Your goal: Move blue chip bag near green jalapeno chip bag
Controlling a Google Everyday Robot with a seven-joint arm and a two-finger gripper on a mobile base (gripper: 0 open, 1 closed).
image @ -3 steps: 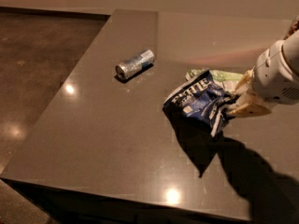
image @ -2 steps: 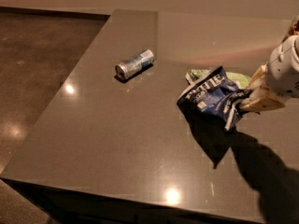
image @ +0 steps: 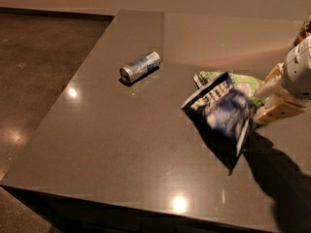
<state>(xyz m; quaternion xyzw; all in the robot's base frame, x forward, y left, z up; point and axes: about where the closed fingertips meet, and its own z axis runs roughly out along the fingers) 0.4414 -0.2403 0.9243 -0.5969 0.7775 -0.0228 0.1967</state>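
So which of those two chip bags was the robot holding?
The blue chip bag, dark navy with white lettering: the end effector, at the right of the table, has just let go of it. The green jalapeno chip bag lies flat behind it.

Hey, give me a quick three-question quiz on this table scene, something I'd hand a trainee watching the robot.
1. True or false: the can stands upright on the table.
2. Pick one: what holds the blue chip bag up off the table? A, the end effector at the right edge of the view. B, the can. C, nothing, it is falling.
3. Fill the gap: the green chip bag lies on the table, partly ___ the blue chip bag as the camera sees it.

Key: 1 false, the can lies on its side. 2 C. 3 behind.
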